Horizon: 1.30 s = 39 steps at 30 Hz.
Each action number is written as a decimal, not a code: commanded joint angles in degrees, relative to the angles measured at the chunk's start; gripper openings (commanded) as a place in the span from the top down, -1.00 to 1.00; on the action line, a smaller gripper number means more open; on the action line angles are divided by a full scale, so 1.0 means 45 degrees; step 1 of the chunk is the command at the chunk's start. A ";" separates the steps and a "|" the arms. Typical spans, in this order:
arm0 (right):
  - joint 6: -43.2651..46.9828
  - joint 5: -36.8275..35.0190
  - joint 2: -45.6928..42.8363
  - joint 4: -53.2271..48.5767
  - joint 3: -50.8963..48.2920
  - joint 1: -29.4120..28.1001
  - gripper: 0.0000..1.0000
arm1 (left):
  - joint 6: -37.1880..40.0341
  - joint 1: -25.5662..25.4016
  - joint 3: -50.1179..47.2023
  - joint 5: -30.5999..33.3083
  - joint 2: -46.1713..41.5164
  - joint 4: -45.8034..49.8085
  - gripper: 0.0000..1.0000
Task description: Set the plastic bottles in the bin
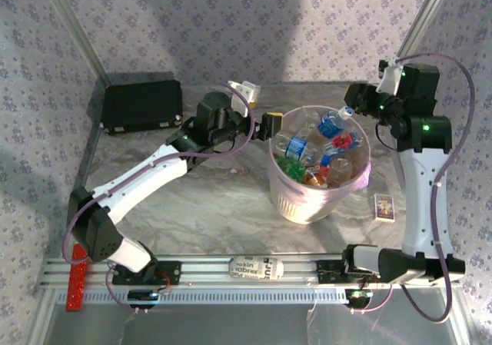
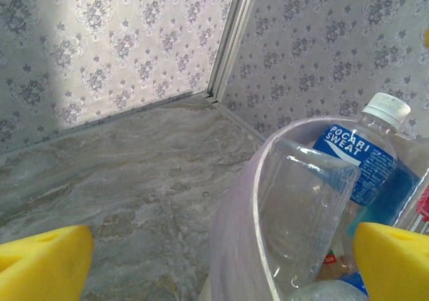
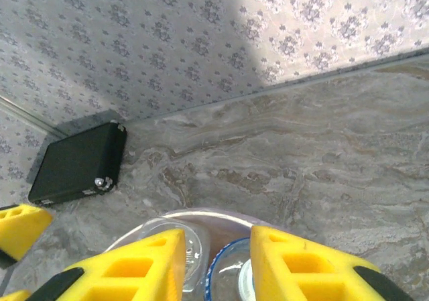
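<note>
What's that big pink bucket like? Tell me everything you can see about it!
The bin is a big, round, pale pink bucket of see-through plastic, wider at the top, with ribs round its lower part. It stands upright on the grey marbled table, filled nearly to the rim with plastic bottles. The left end effector hangs open across its left-hand rim, one yellow finger outside, one inside.

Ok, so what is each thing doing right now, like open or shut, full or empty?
bin: upright, full of bottles.
plastic bottles: piled inside the bin.
left gripper: open, holding nothing, at the bin's rim.
right gripper: over the bin, fingers parted; can't tell if it grips anything.
black case: shut, lying flat.
card: lying flat.
</note>
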<state>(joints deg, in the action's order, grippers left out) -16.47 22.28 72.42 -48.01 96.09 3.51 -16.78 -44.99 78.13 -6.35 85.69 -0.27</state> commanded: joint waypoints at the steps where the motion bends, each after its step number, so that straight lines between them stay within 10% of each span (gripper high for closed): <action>1: 0.0116 0.0735 0.0207 -0.0021 -0.0475 -0.0102 0.33 | -0.0706 0.0035 -0.0489 -0.0090 -0.0514 -0.0743 -0.97; 14: -0.0358 0.0447 -0.0533 0.0137 -0.1551 -0.0778 0.36 | -0.0887 0.0037 -0.0957 0.0133 -0.0785 -0.0831 -0.96; 20: -0.0154 0.0166 -0.0683 -0.1469 -0.0295 0.0735 0.06 | -0.0859 0.0344 -0.1003 0.0559 -0.1273 -0.0502 -0.99; 28: -0.0517 0.1462 -0.2344 -0.2908 -0.2356 0.2591 -0.46 | -0.1220 0.2142 -0.1758 0.0699 -0.3027 0.0902 -1.00; 39: -0.0465 0.3093 -0.2931 -0.2977 -0.4084 0.2425 -0.65 | -0.1428 0.5377 -0.3797 0.0975 -0.6161 0.4092 -1.00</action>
<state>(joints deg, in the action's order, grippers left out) -18.46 32.27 59.24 -59.77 78.98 15.27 -22.41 -22.83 62.52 -2.04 60.84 13.21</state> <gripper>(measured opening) 0.824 0.997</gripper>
